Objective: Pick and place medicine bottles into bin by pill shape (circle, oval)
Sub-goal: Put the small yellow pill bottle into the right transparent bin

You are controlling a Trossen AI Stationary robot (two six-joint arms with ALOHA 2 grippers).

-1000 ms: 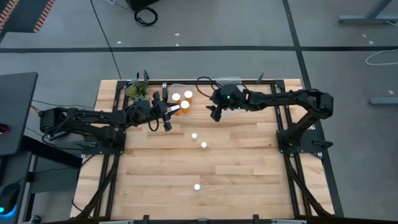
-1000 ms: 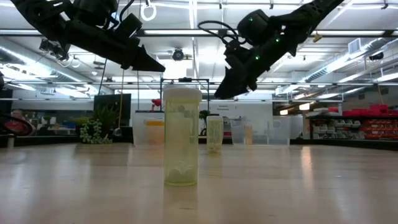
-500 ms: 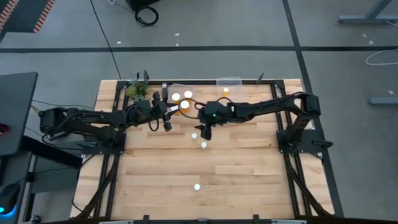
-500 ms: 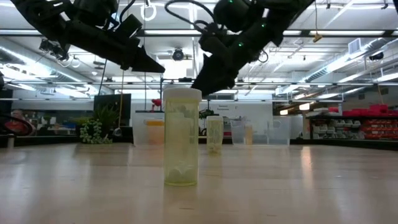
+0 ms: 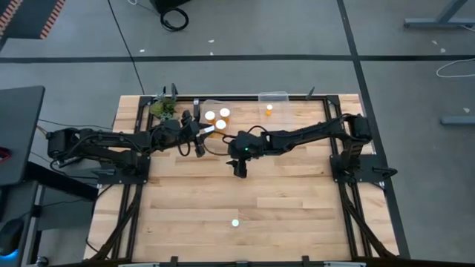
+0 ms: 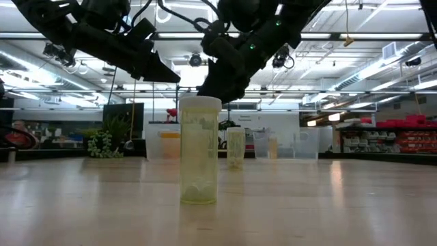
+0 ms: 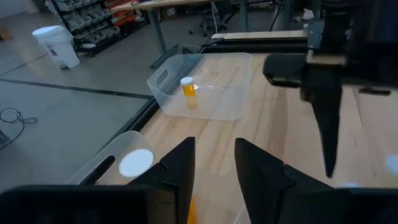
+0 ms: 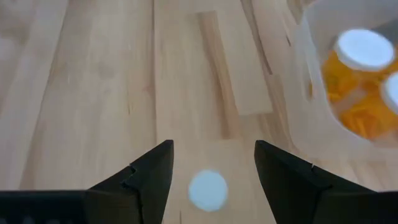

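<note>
sorting part done: some bottles binned, at least two still out on the table.

high view: right gripper point(image 5: 239, 169) hangs over mid-table above a loose bottle; left gripper point(image 5: 199, 145) waits near the left bin point(image 5: 208, 104), which holds three white-capped bottles point(image 5: 216, 115); the right bin point(image 5: 273, 96) holds one small bottle point(image 5: 268, 108); a lone bottle point(image 5: 235, 222) stands well apart toward the near edge. low view: that near bottle point(image 6: 199, 150) stands upright, another bottle point(image 6: 235, 147) behind it, both arms overhead. left wrist view: fingers point(image 7: 179, 165) stand a little apart, holding nothing; clear bin with one orange bottle point(image 7: 187, 86) beyond. right wrist view: fingers point(image 8: 146, 171) spread wide, a white cap point(image 8: 208, 190) on the table between them, not yet gripped; orange bottles point(image 8: 360, 53) in the bin beside. judged: about half remains.
</note>
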